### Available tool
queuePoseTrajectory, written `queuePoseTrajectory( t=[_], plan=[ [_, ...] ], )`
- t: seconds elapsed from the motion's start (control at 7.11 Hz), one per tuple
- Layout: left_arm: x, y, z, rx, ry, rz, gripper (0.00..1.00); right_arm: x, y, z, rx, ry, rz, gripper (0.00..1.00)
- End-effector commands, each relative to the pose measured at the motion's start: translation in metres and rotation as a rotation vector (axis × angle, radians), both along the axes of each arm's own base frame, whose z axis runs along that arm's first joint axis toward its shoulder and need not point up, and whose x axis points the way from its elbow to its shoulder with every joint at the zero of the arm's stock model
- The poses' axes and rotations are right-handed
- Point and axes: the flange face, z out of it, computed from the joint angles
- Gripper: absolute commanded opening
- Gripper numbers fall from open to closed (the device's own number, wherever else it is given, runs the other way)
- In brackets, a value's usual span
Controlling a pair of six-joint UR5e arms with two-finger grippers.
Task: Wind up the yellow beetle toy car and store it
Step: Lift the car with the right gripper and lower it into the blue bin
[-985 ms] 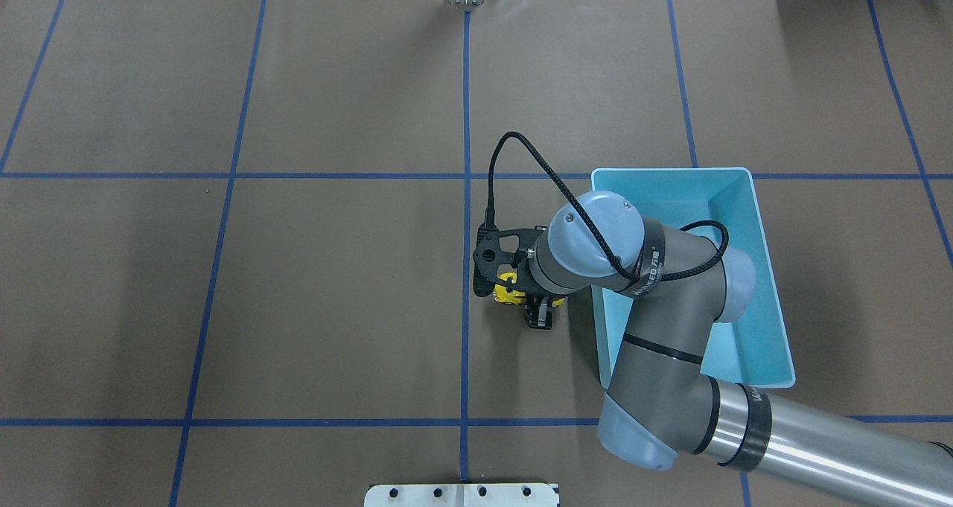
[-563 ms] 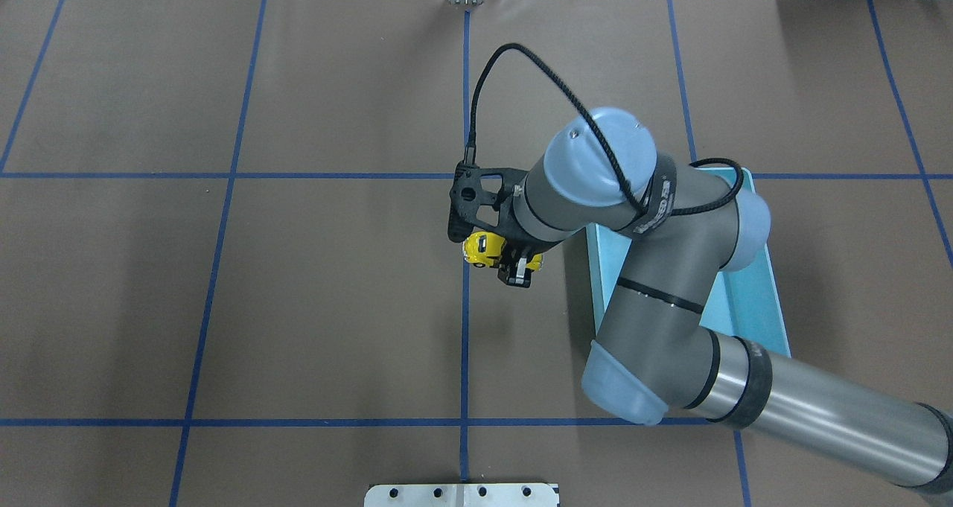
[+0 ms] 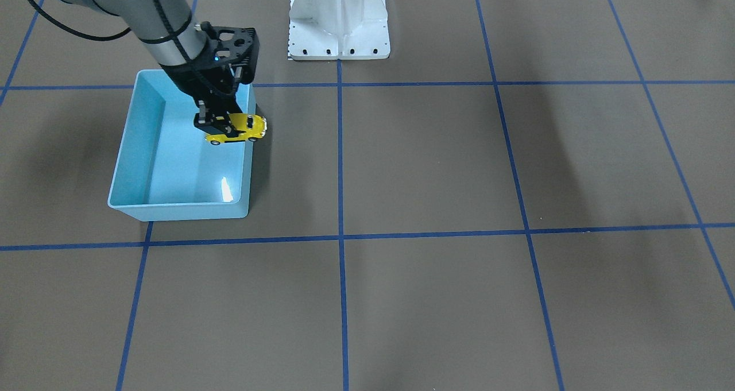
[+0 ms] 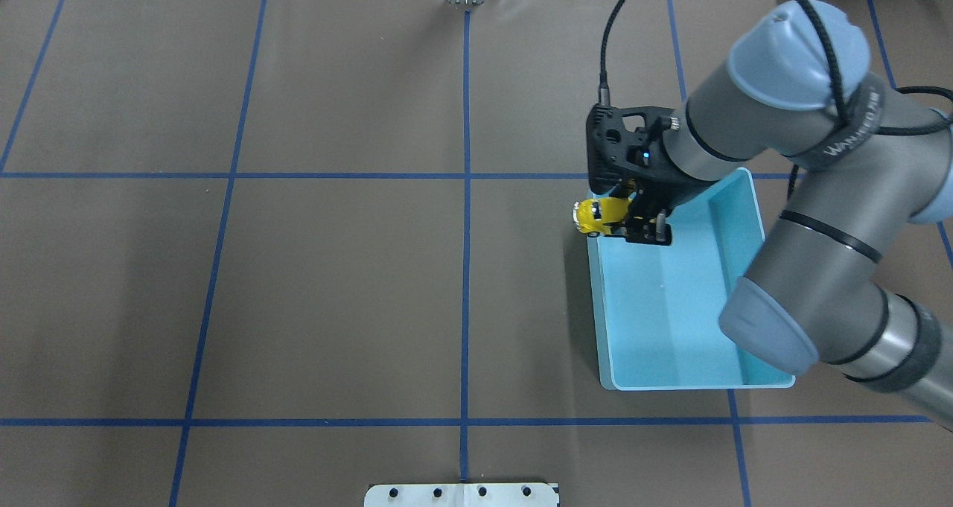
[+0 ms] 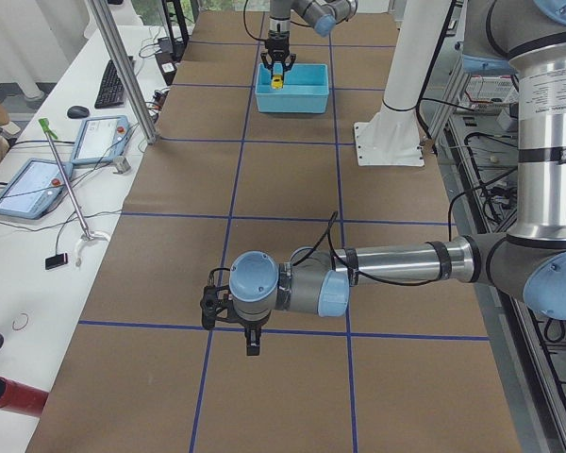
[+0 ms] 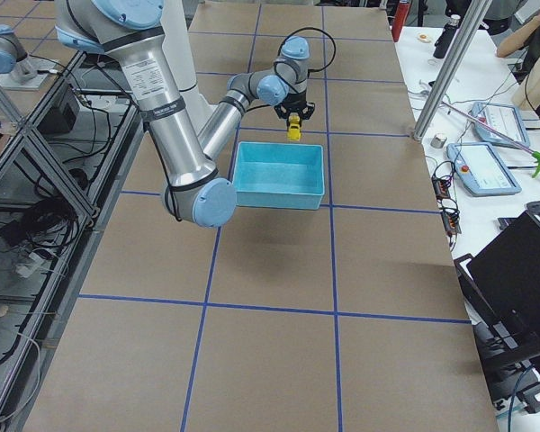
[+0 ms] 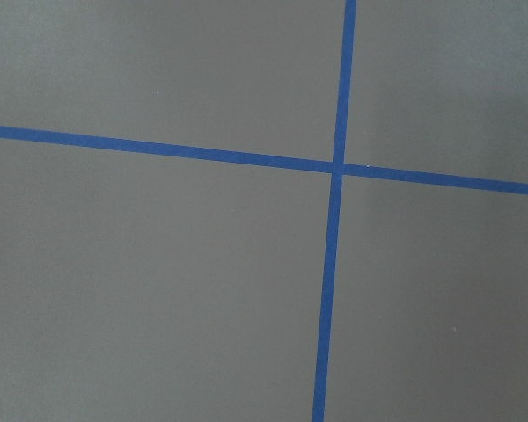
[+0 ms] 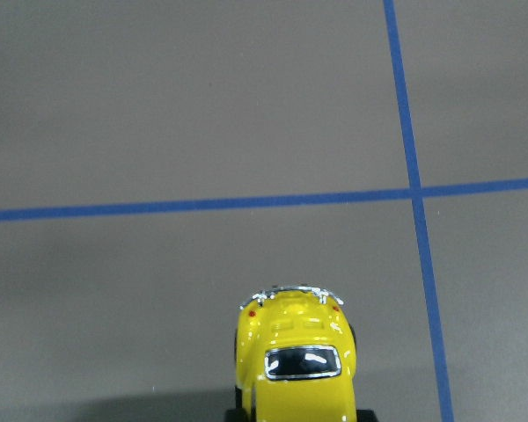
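The brown tabletop (image 4: 298,269) spreads beneath both sets of fingers, ruled into squares by blue tape lines (image 4: 466,217). Two arms are in view. The right arm (image 4: 811,239) carries its fingers out over the far end of the one container. The left arm (image 5: 396,264) lies low and stretched out, well apart from the right fingers.

One light blue bin (image 4: 670,321) stands directly below the right fingers (image 4: 655,231). Its near end reaches well back from them toward the robot. In the front-facing view its floor shows plain blue with one bright glint.

One yellow beetle toy car (image 4: 595,215) is clamped between the right fingers, which are closed on its sides. It hangs level above the bin's rim, clear of the floor. One end juts out from the fingers toward the middle of the tabletop, past the bin's side wall. The right wrist view shows that end, with a small dark window, against the tabletop and a tape crossing below.

The left fingers (image 5: 252,342) point down over bare tabletop, close to a tape line. Whether they are apart or together cannot be told.
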Motion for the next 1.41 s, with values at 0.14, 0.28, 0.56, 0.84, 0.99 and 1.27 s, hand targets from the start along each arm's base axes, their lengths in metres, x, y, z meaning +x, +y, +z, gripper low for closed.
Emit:
queuePoseTrajectory(
  t=[0.14,0.28,0.56,0.84,0.99,1.27],
  plan=[
    [0.000,0.000,0.000,0.000,-0.001,0.000,1.00,0.026,0.024,0.071,0.019,0.035,-0.038,0.00],
    [0.000,0.000,0.000,0.000,-0.001,0.000,1.00,0.007,0.010,0.088,0.017,0.036,-0.042,0.00],
    [0.000,0.000,0.000,0.001,-0.001,0.000,1.00,-0.031,0.005,0.121,0.016,0.058,-0.062,0.00],
    [0.000,0.000,0.000,0.001,-0.001,0.000,1.00,-0.042,0.024,0.145,0.009,0.104,-0.081,0.00],
    [0.000,0.000,0.000,0.000,0.001,0.000,1.00,-0.041,0.026,0.148,0.003,0.109,-0.078,0.00],
    [0.000,0.000,0.000,0.000,-0.001,0.000,1.00,-0.044,0.028,0.148,-0.013,0.107,-0.070,1.00]
  ],
)
